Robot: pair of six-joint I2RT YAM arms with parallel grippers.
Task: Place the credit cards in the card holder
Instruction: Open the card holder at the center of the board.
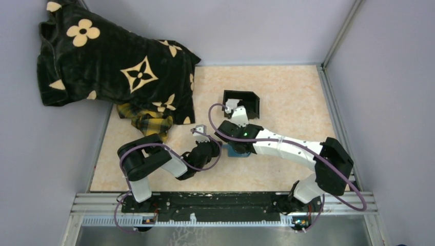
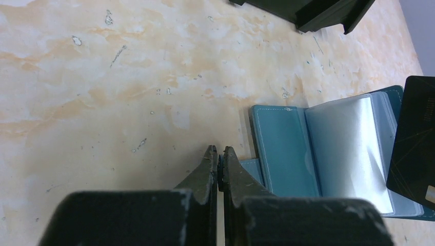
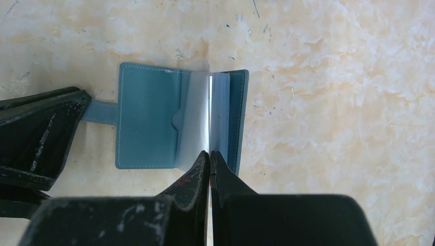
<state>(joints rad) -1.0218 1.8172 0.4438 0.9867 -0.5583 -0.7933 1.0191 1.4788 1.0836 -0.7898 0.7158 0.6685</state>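
From my overhead feed, the marbled counter [image 1: 287,92] carries everything, and I place each thing from the card holder [image 3: 149,123], which lies open and flat near the middle of it, between the two wrists.

Well away from the holder, far and to the left, a black blanket [image 1: 118,66] with cream flowers is heaped in the corner. A yellow plaid cloth [image 1: 149,123] pokes out from under the blanket's edge on the side nearer the holder. A black box [image 1: 250,97], open-topped, sits just beyond the holder on its far side.

The holder's blue covers are spread and its clear sleeves fan up from the spine. A short blue strap [image 3: 100,111] sticks out of its left cover.

A dark credit card [image 2: 413,138] stands on edge over the holder's right half. My right tool [image 3: 209,155] has its jaws pressed together on it, and its own camera sees the card only as a thin bright line.

My left tool [image 2: 219,154] is closed tight with its tip at the strap. I cannot tell whether it pinches the strap or only rests against it.
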